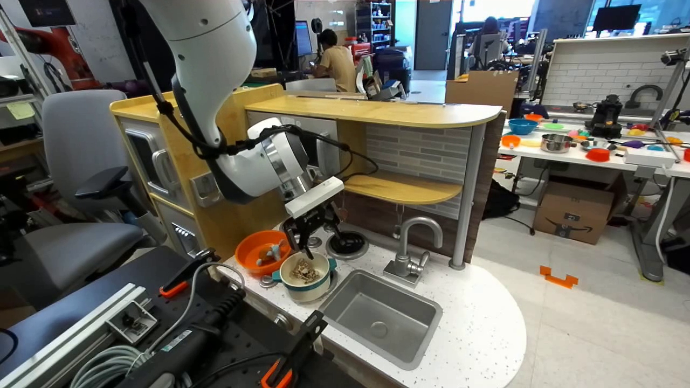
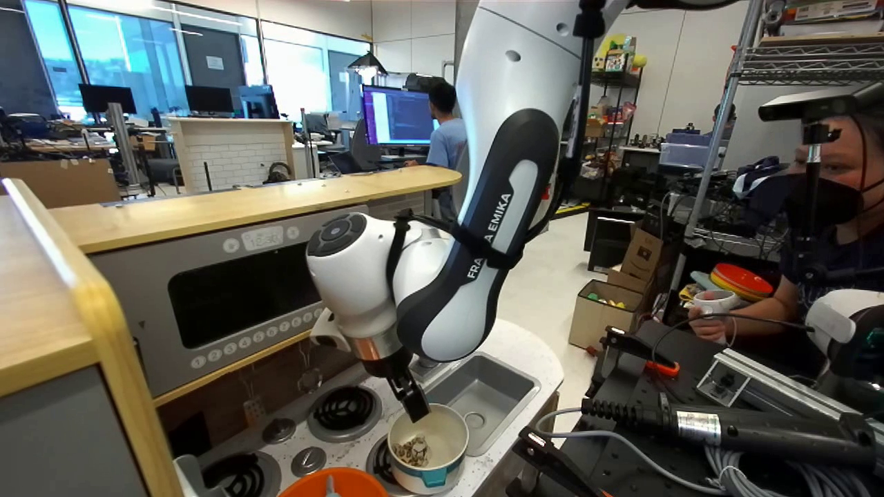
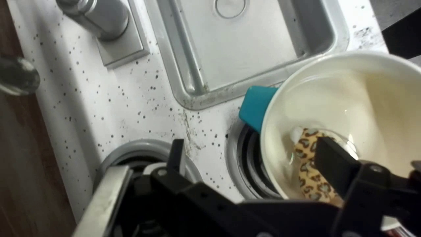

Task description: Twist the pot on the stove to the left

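The pot is cream with teal handles, shown in both exterior views (image 1: 306, 292) (image 2: 445, 431) and the wrist view (image 3: 322, 93). It stands upright, partly over a front burner of the white stove (image 2: 344, 411), close to the sink. A leopard-print soft toy (image 3: 307, 154) lies inside it. My gripper (image 3: 255, 156) is open and empty, above the pot's stove side. One finger is over the pot's inside; the other is over the counter by the back burner. The gripper also shows in both exterior views (image 1: 323, 245) (image 2: 414, 407). I cannot tell whether a finger touches the pot.
An orange bowl (image 1: 249, 249) with a small toy stands beside the pot. A grey sink (image 1: 377, 318) lies on the pot's other side, with a faucet (image 1: 422, 231) behind it. A wooden shelf (image 1: 404, 188) and a toy microwave (image 2: 242, 297) rise behind the stove.
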`<action>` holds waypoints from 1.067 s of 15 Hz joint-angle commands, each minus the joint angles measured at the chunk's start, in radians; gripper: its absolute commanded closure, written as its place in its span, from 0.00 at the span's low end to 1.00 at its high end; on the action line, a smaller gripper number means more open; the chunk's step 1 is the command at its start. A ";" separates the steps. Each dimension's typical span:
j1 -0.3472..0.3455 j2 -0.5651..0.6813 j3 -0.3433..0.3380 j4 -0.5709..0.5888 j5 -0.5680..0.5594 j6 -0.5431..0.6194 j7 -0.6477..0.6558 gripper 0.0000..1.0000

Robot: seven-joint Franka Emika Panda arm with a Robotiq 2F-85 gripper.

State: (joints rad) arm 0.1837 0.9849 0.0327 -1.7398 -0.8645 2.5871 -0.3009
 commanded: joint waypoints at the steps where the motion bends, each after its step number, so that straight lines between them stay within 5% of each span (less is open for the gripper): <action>1: -0.008 -0.095 -0.022 -0.121 0.024 -0.039 0.081 0.00; 10: -0.108 -0.384 -0.016 -0.480 0.030 0.074 0.121 0.00; 16: -0.224 -0.707 0.036 -0.692 0.361 0.041 0.081 0.00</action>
State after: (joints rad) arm 0.0115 0.4655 0.0337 -2.3105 -0.6592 2.6653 -0.1816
